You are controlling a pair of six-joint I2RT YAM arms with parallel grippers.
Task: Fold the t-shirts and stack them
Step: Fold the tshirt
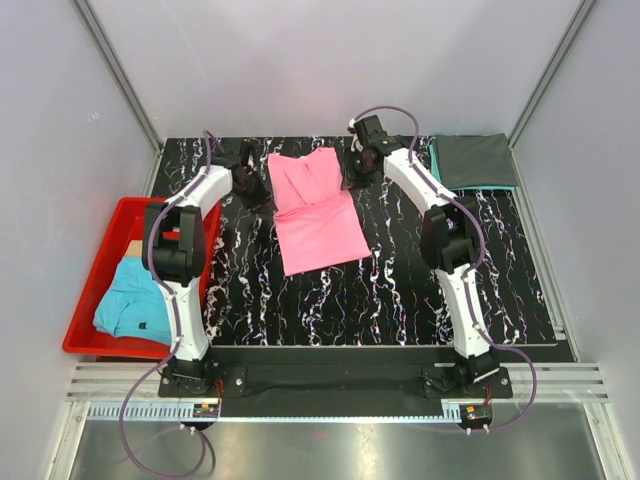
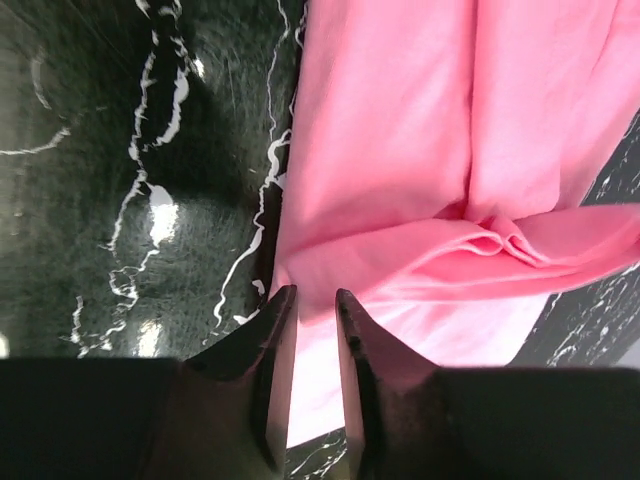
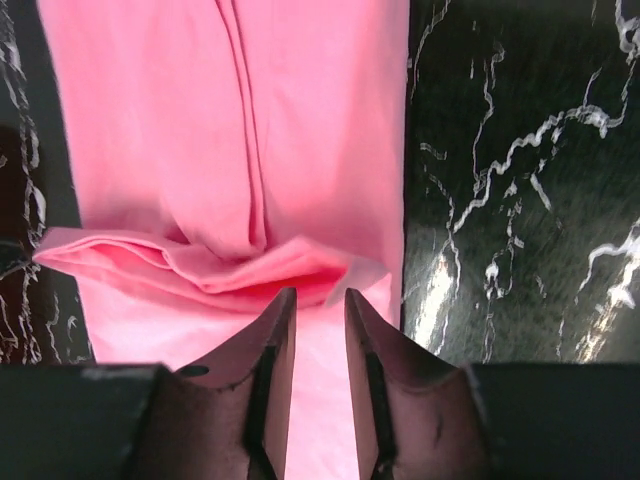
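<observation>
Table (image 1: 400,290): black top with white veins, grey walls around.
Pink shirt (image 1: 315,215): partly folded, far middle, between both grippers.
Left gripper (image 2: 313,293): jaws slightly apart, nothing pinched, over the shirt's edge.
Right gripper (image 3: 318,292): jaws slightly apart, above the fold.
Grey shirt (image 1: 472,160): folded, far right corner.
Blue shirt (image 1: 130,300): in the red bin (image 1: 95,270).

Pretty even, bright overhead light, shadows stay soft. The glossy black marble tabletop (image 2: 90,220) throws white glare blobs in the left wrist view. The pink t-shirt (image 3: 300,150) washes out pale toward the bottom edge, and the right gripper (image 3: 318,295) looks murky and soft up close.
</observation>
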